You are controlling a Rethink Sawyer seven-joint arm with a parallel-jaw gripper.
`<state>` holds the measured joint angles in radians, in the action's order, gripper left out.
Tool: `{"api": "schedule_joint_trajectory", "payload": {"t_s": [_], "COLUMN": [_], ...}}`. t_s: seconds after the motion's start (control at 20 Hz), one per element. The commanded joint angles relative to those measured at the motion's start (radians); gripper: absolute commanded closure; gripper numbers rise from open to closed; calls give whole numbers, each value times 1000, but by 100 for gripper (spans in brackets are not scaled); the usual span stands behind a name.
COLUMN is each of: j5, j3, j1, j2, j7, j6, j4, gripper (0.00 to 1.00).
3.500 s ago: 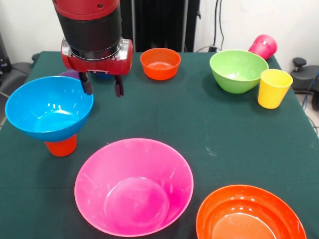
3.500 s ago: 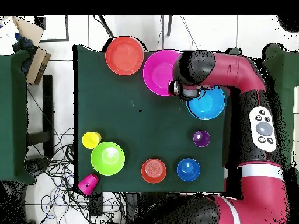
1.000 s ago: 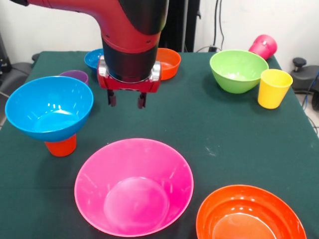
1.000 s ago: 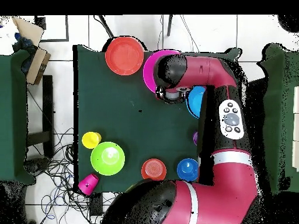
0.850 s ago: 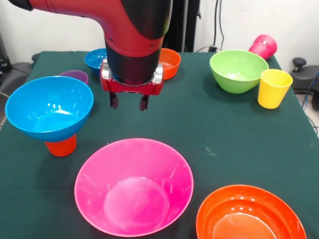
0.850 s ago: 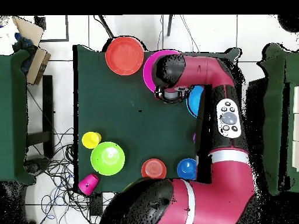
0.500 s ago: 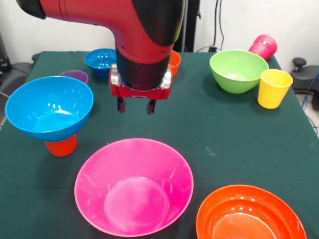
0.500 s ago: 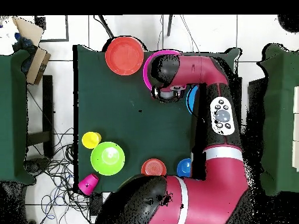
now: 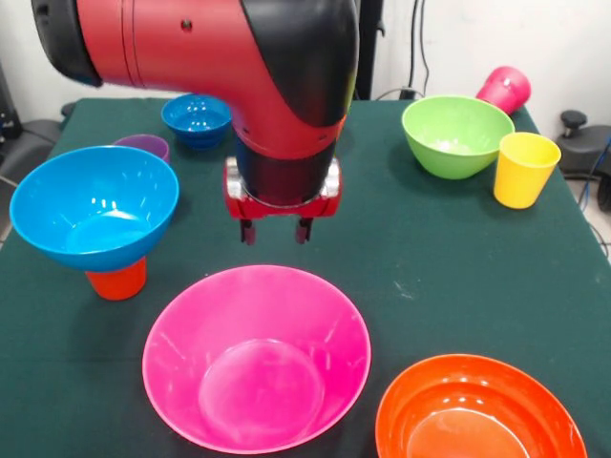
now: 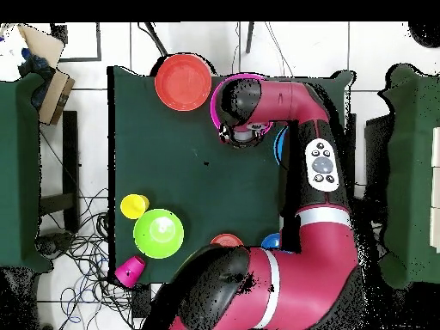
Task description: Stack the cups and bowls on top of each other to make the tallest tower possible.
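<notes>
Nearest in the front view sit the large orange bowl at right and the very large pink bowl at centre, both upright and empty. Just beyond the pink bowl's far rim hangs the gripper, its two short fingers fully parted with nothing between them.

At left the medium blue bowl is perched on the upturned orange cup, wide above a narrow foot. That is the weak point: the thick arm passes near it, and a brush on the rim would probably tip the bowl off. If the gripper drops onto the pink bowl's glossy, sloping wall, the fingers may slip or lever the bowl up rather than grip it.

Farther off stand the purple cup, the small blue bowl, the lime green bowl and the yellow cup; the magenta cup lies on its side at the far right corner. The small orange bowl seems hidden behind the arm here, though I cannot be sure.

Against the earliest frame, the gripper has travelled from beside the blue bowl's far edge, rightward and nearer, to the pink bowl's rim; the bowls and cups look unmoved.
</notes>
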<state>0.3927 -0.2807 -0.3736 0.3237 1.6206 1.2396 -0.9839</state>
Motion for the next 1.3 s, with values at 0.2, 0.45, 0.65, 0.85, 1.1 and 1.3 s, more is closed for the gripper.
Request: {"api": "schedule_joint_trajectory", "payload": {"t_s": [0.2,0.45,0.65,0.85,1.1,1.3], "j5": [135,130,118,105,107,104], "j3": [-170,-160,-147,-135,-123,-114], "j1": [-14,-11,-2,2,5,4], "j2": [-98,-102,-108,-112,-106,-98], "j7": [-709,-737,-744,-747,-732,-703], "j6": [41,63,82,87,78,67], "j4": [95,110,132,138,133,112], "gripper": [0,0,0,0,0,0]}}
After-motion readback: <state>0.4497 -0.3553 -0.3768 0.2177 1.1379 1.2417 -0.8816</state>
